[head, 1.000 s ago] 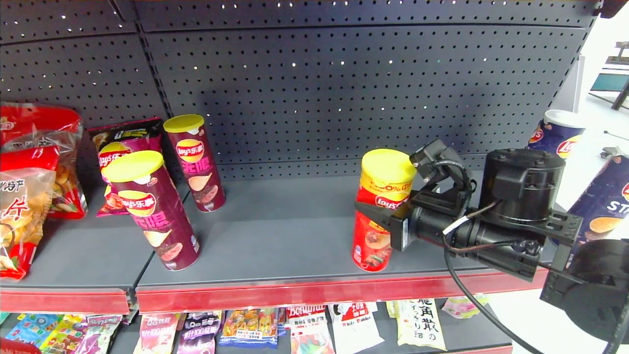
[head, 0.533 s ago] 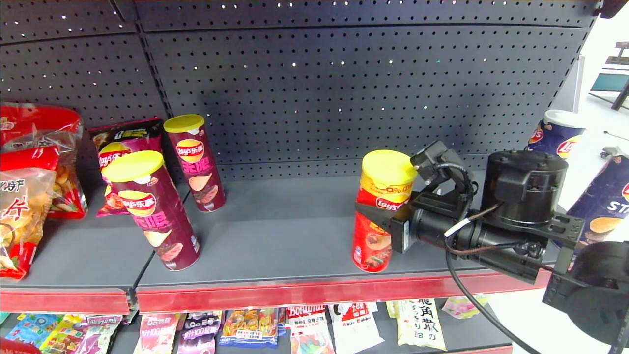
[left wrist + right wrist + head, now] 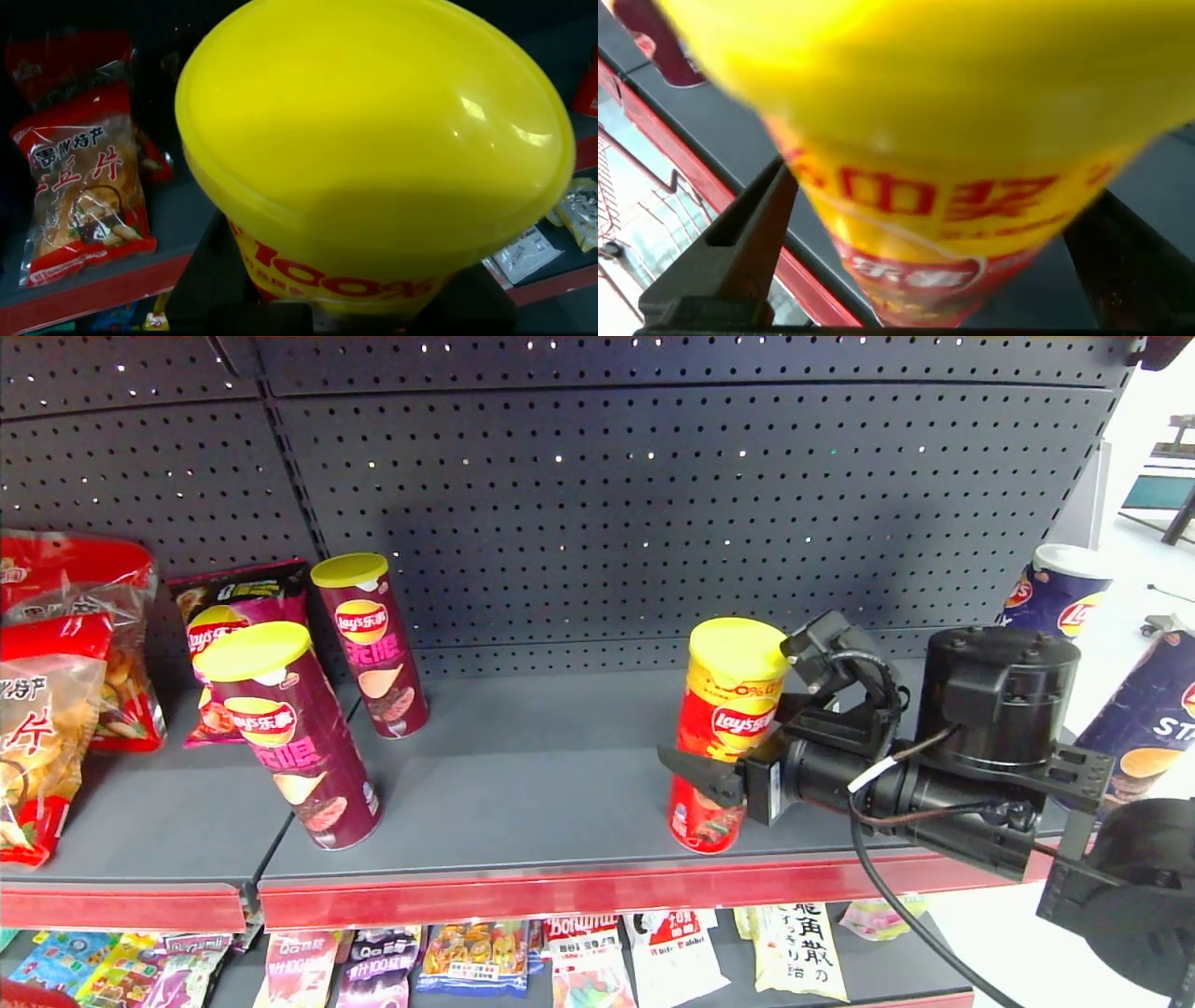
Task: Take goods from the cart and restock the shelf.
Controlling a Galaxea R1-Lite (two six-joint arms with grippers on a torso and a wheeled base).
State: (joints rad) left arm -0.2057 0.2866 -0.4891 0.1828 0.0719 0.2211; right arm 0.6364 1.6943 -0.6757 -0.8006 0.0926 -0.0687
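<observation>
The red can (image 3: 724, 737), a tall chip tube with a yellow lid, stands upright on the shelf (image 3: 523, 775), right of the middle and near the red front edge. The shelf is dark grey with a perforated back panel. Well to the left stand the front purple can (image 3: 289, 737) and the rear purple can (image 3: 371, 644), both yellow-lidded. A second can (image 3: 374, 159), red with a yellow lid, sits close before the left wrist camera, lid toward it.

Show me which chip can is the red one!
The red can, standing alone at the right gripper. The two purple cans stand on the left, and the blue cans are at the far right.
</observation>
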